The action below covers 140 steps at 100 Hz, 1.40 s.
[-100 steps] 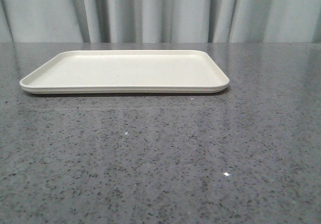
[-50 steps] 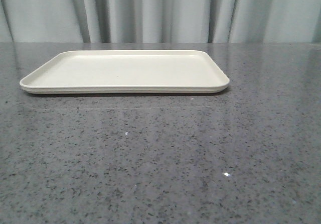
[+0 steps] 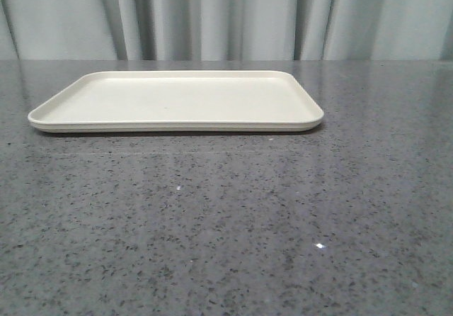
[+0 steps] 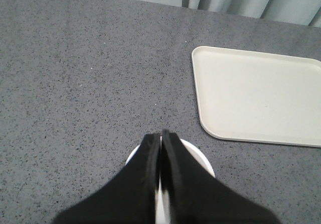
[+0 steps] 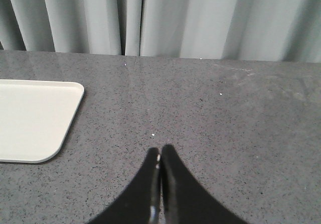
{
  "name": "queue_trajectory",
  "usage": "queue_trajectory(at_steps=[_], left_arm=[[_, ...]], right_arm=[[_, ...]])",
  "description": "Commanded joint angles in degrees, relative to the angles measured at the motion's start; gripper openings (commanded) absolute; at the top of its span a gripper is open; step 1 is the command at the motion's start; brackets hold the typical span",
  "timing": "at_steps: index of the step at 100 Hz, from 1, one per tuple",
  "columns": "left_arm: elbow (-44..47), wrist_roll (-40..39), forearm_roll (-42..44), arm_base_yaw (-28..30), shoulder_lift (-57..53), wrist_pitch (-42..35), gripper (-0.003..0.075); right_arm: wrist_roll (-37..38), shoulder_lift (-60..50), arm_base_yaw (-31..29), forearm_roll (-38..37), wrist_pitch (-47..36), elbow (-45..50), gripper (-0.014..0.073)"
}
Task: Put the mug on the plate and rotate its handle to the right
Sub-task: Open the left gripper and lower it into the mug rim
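The cream plate (image 3: 177, 100) lies flat at the far middle of the grey table; it also shows in the left wrist view (image 4: 258, 96) and the right wrist view (image 5: 30, 118). Nothing is on it. The white mug (image 4: 201, 159) shows only as a round white rim on the table, directly under my left gripper (image 4: 160, 133), a little short of the plate's near corner. Its handle and face are hidden by the fingers. The left gripper is shut, jaws pressed together above the mug. My right gripper (image 5: 160, 151) is shut and empty over bare table, to the plate's right.
Grey speckled tabletop (image 3: 226, 224) all around. A grey curtain (image 3: 226, 15) hangs behind the table's far edge. Neither arm nor the mug shows in the front view.
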Motion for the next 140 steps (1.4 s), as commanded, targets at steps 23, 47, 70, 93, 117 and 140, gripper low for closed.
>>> queue_trajectory(at_steps=[23,47,70,93,117,140], left_arm=[[-1.7,2.4,-3.1,0.1,0.8,-3.6,0.0466],[-1.7,2.3,-3.2,0.1,1.0,-3.1,0.0574],[-1.7,2.1,-1.6,0.1,5.7,0.1,0.0574],[-1.7,2.1,0.9,0.1,14.3,3.1,0.0574],[-1.7,2.2,3.1,0.1,21.2,5.0,0.0574],[-1.1,2.3,3.1,0.1,24.7,5.3,0.0559]], right_arm=[[-0.1,1.1,-0.4,-0.4,-4.3,-1.8,0.0503],[-0.1,1.1,-0.4,-0.4,-4.5,-1.8,0.0563],[-0.1,1.1,-0.4,-0.4,-4.5,-1.8,0.0563],[-0.1,1.1,-0.4,-0.4,-4.5,-1.8,0.0563],[-0.1,1.1,-0.4,-0.4,-4.5,-1.8,0.0563],[-0.1,1.1,-0.4,-0.4,-4.5,-1.8,0.0563]])
